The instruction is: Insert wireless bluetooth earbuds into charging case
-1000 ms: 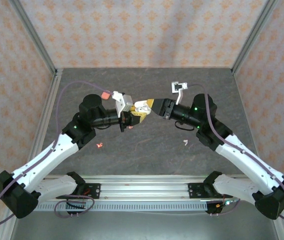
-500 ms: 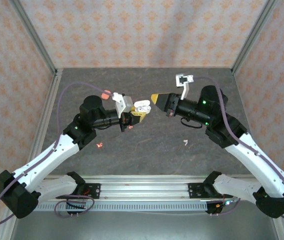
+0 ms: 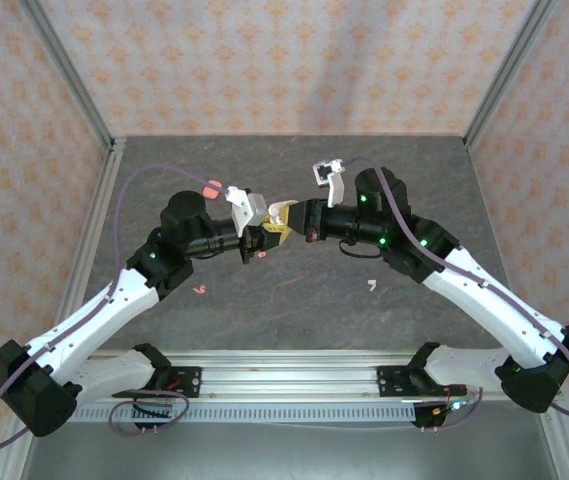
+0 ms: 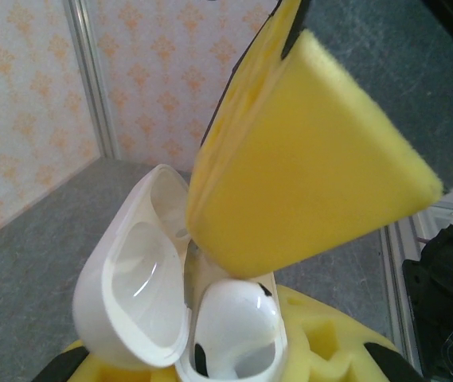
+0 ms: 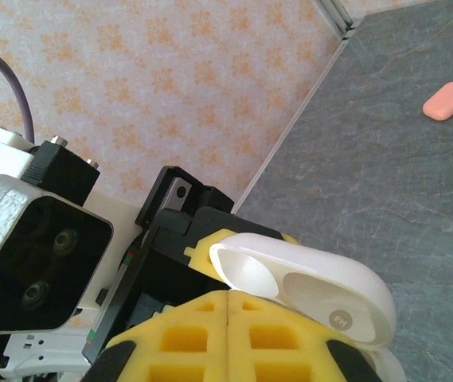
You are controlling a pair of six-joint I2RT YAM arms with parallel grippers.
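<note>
At frame centre, left gripper pinches open case — right gripper, jaws pressed together, should press earbud in gently, w/o slipping.

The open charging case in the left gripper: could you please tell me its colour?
The charging case is glossy white, best seen in the left wrist view.

Grey table with pink case, pink earbud, white earbud

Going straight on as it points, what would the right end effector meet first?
The open white charging case held in the left end effector; the shut right end effector looks almost at its lid, though depth is unclear.
</note>
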